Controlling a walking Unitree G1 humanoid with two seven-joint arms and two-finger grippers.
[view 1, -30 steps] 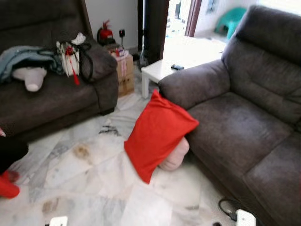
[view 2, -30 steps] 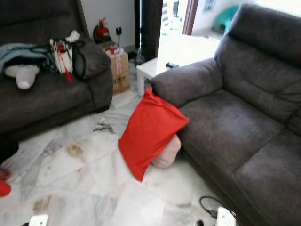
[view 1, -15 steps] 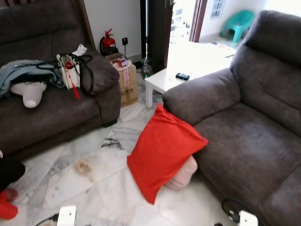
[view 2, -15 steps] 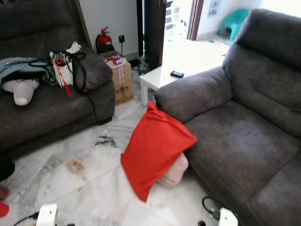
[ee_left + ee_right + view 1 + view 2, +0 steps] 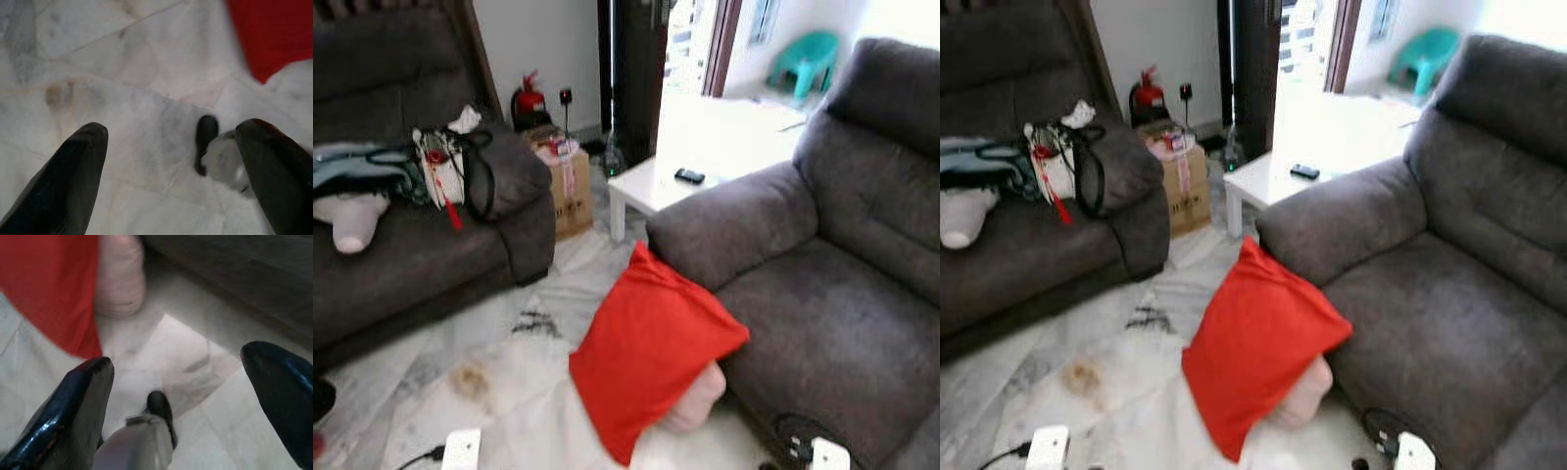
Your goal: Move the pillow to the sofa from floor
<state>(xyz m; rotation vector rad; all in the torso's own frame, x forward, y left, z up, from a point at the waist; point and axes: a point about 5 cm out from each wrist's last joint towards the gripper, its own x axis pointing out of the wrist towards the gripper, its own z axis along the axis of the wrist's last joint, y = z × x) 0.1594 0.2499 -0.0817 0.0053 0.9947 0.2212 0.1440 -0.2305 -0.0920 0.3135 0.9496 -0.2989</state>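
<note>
A red pillow [image 5: 651, 349] stands tilted on the marble floor, leaning against the front of the grey sofa [image 5: 822, 323] on the right. A pale pink cushion [image 5: 697, 397] sits behind its lower corner. The red pillow's edge [image 5: 274, 34] shows beyond my left gripper [image 5: 171, 161], whose black fingers are spread open above the bare floor. My right gripper [image 5: 181, 387] is open too, above the floor close to the red pillow [image 5: 49, 289] and the pink cushion [image 5: 120, 279].
A second dark sofa [image 5: 421, 245] on the left holds a bag [image 5: 450, 166] and clothes. A cardboard box [image 5: 568, 181] and a white low table [image 5: 656, 181] stand at the back. White parts of my grippers with cables [image 5: 460, 448] [image 5: 822, 455] show above the floor.
The camera has shifted, so the whole scene sits lower and slightly further left in the picture. The pillow itself has not moved from its place against the sofa.
</note>
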